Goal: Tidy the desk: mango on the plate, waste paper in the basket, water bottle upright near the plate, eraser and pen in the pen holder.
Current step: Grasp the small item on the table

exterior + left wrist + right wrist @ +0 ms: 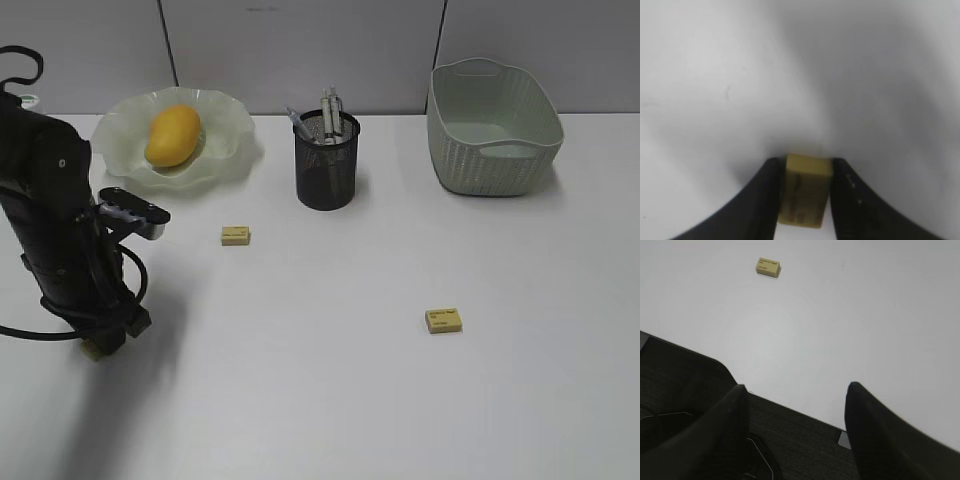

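While the left gripper point(805, 200) presses its fingers point(762, 200) against a yellow eraser point(805, 192) on the desk point(330, 400), well in front of the plate point(225, 135), the right gripper point(795, 425) stands wide, empty.

Pale grey flat partition panels point(300, 50) stand along the far side, split by thin dark seams point(168, 45). Dark textured floor covering point(790, 440) lies nearest, low down.
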Controlling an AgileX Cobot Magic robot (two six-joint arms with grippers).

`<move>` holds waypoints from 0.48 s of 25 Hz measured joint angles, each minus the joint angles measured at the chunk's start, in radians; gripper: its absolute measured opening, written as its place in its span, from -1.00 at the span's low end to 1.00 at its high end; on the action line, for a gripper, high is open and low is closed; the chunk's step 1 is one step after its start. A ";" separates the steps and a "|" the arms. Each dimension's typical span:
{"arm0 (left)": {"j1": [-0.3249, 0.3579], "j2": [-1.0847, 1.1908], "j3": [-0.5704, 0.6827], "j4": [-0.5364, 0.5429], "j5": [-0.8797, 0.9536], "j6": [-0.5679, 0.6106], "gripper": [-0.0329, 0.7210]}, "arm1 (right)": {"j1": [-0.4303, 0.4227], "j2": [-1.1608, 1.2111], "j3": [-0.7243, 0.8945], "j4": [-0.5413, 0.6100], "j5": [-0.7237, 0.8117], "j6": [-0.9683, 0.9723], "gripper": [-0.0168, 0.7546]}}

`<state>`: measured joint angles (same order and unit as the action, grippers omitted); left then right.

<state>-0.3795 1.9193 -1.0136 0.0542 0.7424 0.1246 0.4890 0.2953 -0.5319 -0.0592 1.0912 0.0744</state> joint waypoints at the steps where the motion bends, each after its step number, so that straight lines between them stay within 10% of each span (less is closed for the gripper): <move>1: 0.000 0.000 -0.001 0.000 0.007 0.000 -0.32 | 0.000 0.000 0.000 0.000 0.000 0.000 0.28; 12: 0.001 -0.025 0.000 -0.035 0.019 0.000 -0.37 | 0.000 0.000 0.000 0.000 0.000 0.000 0.28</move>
<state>-0.3783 1.8946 -1.0132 0.0190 0.7619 0.1246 0.4890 0.2953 -0.5319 -0.0592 1.0912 0.0744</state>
